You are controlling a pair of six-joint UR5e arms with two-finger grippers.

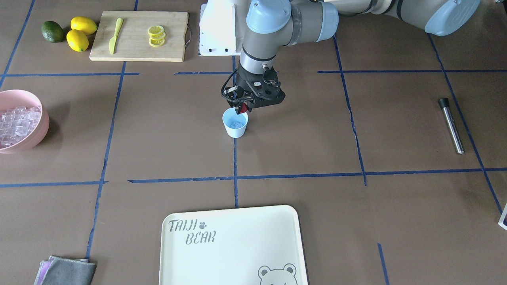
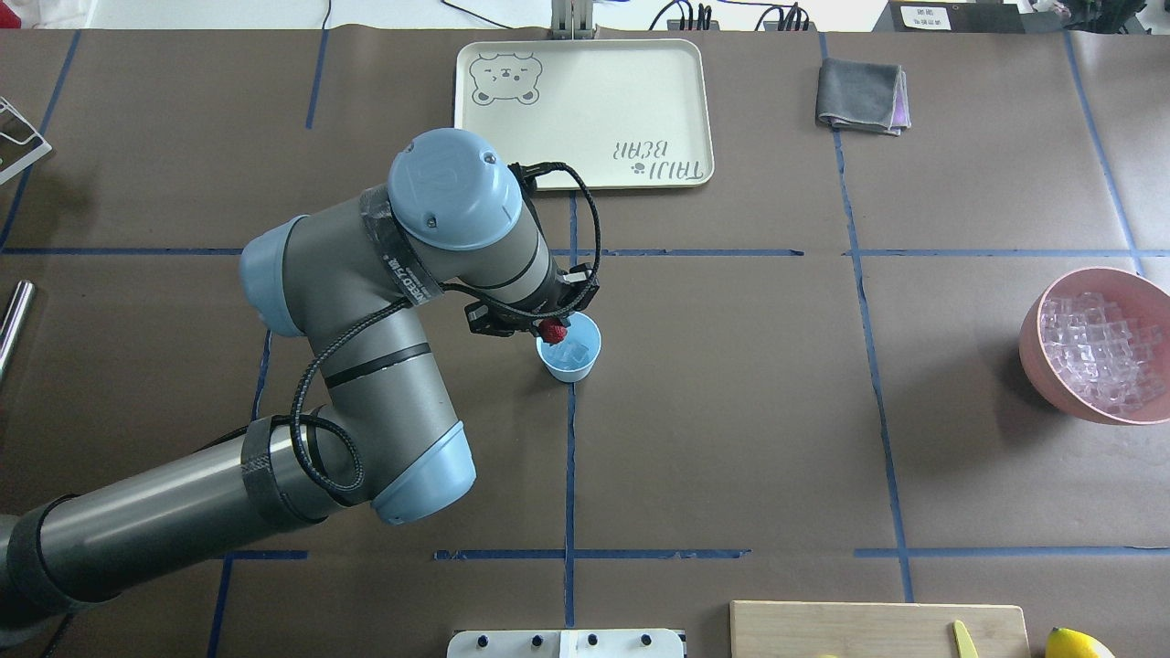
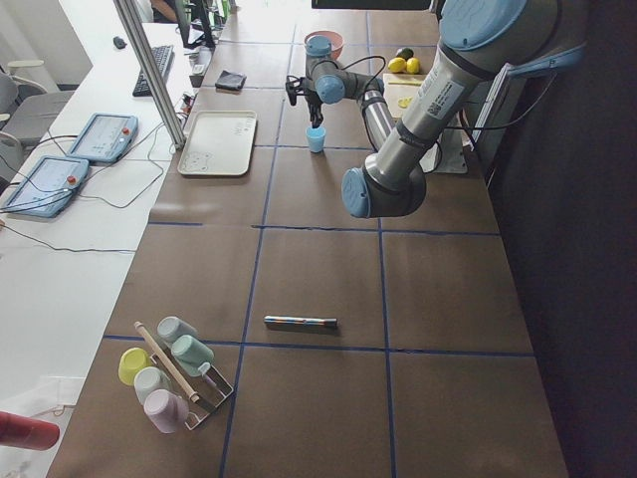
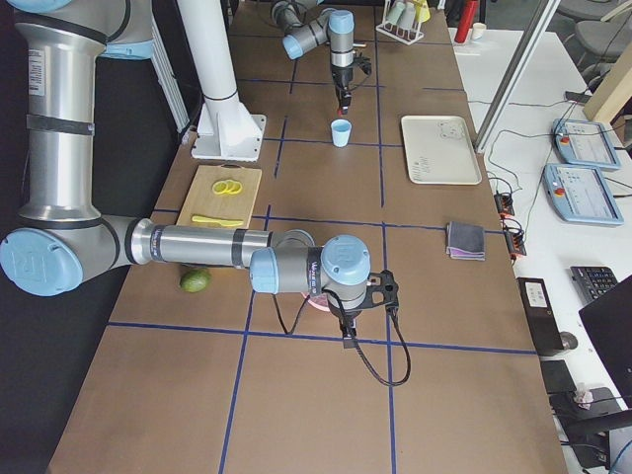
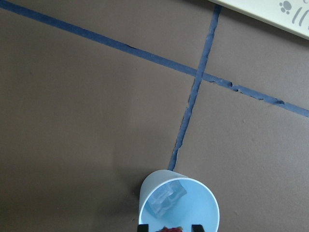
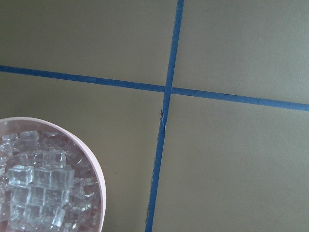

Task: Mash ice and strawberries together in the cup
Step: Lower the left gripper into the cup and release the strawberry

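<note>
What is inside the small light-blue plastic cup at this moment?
Clear whitish ice cubes lie in the small light-blue plastic cup. The small red strawberry hangs over its rim, in the left end effector, not inside. The bottom under the ice is hidden.

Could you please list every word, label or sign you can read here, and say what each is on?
"TAIJI BEAR": on the cream tray, beside a paw print.
Whitish lettering on the left arm's tape: too blurred to read.
White card beyond the table: too small to read.
</note>
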